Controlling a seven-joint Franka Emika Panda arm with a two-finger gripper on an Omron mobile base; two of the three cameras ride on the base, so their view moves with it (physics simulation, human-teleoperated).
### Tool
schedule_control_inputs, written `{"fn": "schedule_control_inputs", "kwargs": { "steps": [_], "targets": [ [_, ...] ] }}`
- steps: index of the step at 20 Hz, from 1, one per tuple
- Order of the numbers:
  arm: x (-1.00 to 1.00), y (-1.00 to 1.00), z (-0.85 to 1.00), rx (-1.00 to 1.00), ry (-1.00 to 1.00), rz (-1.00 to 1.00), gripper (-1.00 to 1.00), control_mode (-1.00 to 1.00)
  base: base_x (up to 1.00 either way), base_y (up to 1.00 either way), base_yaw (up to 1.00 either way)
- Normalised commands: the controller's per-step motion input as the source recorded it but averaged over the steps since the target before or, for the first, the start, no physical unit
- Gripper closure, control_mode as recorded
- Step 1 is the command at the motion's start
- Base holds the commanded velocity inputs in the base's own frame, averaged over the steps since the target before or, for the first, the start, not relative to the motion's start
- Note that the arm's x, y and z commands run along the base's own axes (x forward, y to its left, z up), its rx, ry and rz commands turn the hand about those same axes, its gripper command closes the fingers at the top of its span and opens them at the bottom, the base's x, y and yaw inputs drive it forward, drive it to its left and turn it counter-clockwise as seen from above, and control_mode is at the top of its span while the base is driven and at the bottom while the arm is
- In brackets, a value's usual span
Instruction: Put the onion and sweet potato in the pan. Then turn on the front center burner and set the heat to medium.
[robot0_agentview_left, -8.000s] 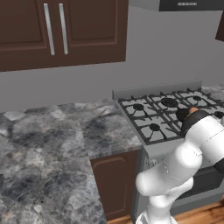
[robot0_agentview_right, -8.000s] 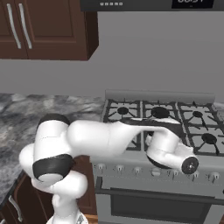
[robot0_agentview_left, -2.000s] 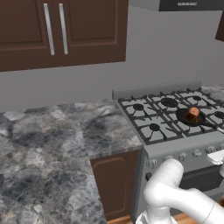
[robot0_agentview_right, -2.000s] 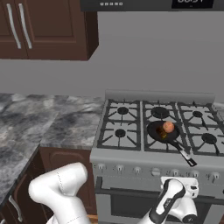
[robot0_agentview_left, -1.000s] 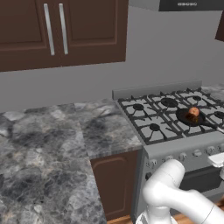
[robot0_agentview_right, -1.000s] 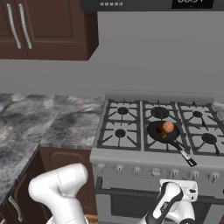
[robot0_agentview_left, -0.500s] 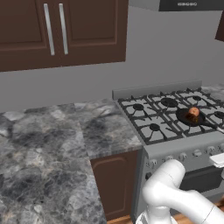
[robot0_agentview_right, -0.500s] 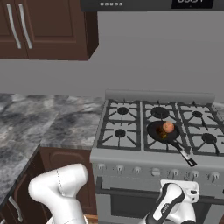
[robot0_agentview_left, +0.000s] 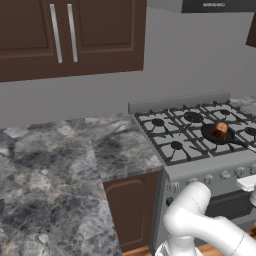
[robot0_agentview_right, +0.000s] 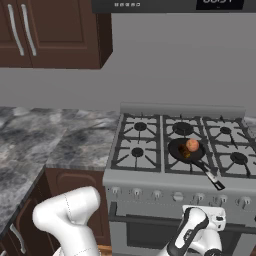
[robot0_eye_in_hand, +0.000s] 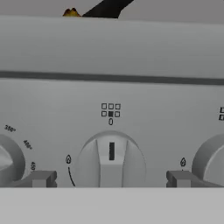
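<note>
left base: we see the pan (robot0_agentview_left: 216, 134) on the front center burner of the range (robot0_agentview_left: 210, 167), the onion (robot0_agentview_left: 221, 128) inside it.
right base: pan (robot0_agentview_right: 186, 149) holding onion (robot0_agentview_right: 192, 145); the arm is low at the range front.
hand: gripper (robot0_eye_in_hand: 111, 178) spread wide, fingertips (robot0_eye_in_hand: 41, 178) either side of the knob (robot0_eye_in_hand: 111, 162), pointer upright.

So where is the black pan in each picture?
Left base view: the pan sits at the right, on the stove's front middle burner.
Right base view: pan right of centre, handle towards the stove front.
Hand view: its black handle at the top edge.
Shared landmark: the orange onion inside it.
</note>
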Motion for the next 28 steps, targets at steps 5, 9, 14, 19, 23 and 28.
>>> {"fn": "schedule_control_inputs", "kwargs": {
  "steps": [5,9,14,19,23,28],
  "targets": [
    [0.28,0.0,-0.07,0.0,0.0,0.0,-1.0,-1.0,0.0,0.0,0.0],
    [0.03,0.0,-0.19,0.0,0.0,0.0,-1.0,-1.0,0.0,0.0,0.0],
    [0.0,0.0,0.0,0.0,0.0,0.0,1.0,-1.0,0.0,0.0,0.0],
    [0.0,0.0,0.0,0.0,0.0,0.0,1.0,-1.0,0.0,0.0,0.0],
    [0.0,0.0,-0.05,0.0,-0.03,0.0,1.0,-1.0,0.0,0.0,0.0],
    [-0.23,0.0,-0.05,-0.01,-0.15,0.01,1.0,-1.0,0.0,0.0,0.0]
  ]
}}
